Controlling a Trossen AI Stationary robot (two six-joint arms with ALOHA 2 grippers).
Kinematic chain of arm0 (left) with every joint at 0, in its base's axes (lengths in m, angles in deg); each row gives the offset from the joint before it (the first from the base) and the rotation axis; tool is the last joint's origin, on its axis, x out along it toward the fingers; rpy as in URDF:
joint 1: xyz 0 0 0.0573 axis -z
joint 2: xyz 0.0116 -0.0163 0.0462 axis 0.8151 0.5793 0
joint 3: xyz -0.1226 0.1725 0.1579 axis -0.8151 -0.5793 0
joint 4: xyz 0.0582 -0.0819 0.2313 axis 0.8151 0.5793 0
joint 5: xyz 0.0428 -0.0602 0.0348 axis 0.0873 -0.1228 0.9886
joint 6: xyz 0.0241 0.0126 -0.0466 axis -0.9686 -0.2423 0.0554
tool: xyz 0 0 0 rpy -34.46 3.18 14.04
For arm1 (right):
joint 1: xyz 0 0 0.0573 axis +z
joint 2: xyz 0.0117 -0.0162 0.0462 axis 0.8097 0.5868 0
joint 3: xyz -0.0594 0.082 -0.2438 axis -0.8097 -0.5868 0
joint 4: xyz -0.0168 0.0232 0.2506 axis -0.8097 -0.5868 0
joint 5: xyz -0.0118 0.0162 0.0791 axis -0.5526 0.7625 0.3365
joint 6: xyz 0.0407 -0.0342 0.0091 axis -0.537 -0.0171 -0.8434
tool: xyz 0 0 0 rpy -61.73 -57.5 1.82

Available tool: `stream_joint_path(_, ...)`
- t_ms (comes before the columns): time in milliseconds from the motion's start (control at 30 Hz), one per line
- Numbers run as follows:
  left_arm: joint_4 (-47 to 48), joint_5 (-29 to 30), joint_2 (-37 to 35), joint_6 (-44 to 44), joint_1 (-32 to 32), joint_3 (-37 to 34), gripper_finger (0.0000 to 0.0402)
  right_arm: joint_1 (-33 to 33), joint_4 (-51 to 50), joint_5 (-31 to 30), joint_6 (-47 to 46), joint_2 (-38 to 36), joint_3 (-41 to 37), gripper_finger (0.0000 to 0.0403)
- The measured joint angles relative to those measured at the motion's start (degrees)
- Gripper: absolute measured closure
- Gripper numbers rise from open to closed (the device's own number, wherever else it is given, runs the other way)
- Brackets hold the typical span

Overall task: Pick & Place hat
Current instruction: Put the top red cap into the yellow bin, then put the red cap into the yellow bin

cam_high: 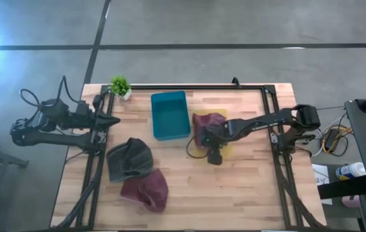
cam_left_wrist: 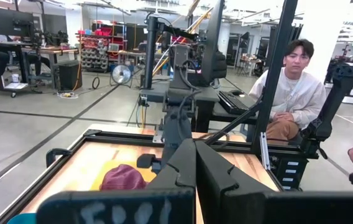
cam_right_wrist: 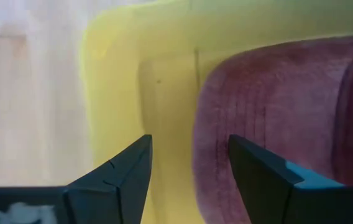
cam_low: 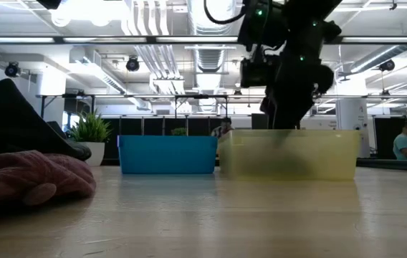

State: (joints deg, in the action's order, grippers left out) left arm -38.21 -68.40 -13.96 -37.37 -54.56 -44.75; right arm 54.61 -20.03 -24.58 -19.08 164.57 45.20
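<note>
Right hand [cam_right_wrist: 189, 168], fingers spread and empty, hung over the yellow bin [cam_right_wrist: 139, 43] at frame center, maroon hat [cam_right_wrist: 276, 106] inside; lifting straight up would avoid snagging.

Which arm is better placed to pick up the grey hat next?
Left, probably. The left gripper waits at the table's left edge, not far from the grey hat. The right gripper hangs open over the yellow bin, beside the maroon hat there.

Overhead, table-level, two wrist views
</note>
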Motion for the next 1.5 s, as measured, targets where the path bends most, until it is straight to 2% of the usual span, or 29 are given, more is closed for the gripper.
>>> stream_joint_path(167, 0.0, 0.0, 0.0, 0.0, 0.0, 0.0, 0.0401, 0.8, -0.1, -7.5, 0.2, 2.4, 0.1, 0.0200)
stream_joint_path(367, 0.0, 0.0, 0.0, 0.0, 0.0, 0.0, 0.0401, 0.7, -0.3, -14.1, -1.6, 1.3, 0.0, 0.0200)
stream_joint_path(733, 0.0, 0.0, 0.0, 0.0, 0.0, 0.0, 0.0401, 3.7, 0.0, -13.0, -5.1, -7.8, 0.4, 0.0200)
stream_joint_path(900, 0.0, 0.0, 0.0, 0.0, 0.0, 0.0, 0.0401, 6.4, 5.1, -2.5, -12.8, -9.2, 0.7, 0.0200)
stream_joint_path(1067, 0.0, 0.0, 0.0, 0.0, 0.0, 0.0, 0.0401, 11.4, 15.1, -1.6, -16.5, -5.5, 1.2, 0.0200)
stream_joint_path(1167, 0.0, 0.0, 0.0, 0.0, 0.0, 0.0, 0.0401, 13.6, 16.3, -1.7, -17.6, -1.8, 4.2, 0.0200)
stream_joint_path(1500, 0.0, 0.0, 0.0, 0.0, 0.0, 0.0, 0.0401, 19.5, 16.8, -2.7, -21.6, 14.8, 23.7, 0.0200)
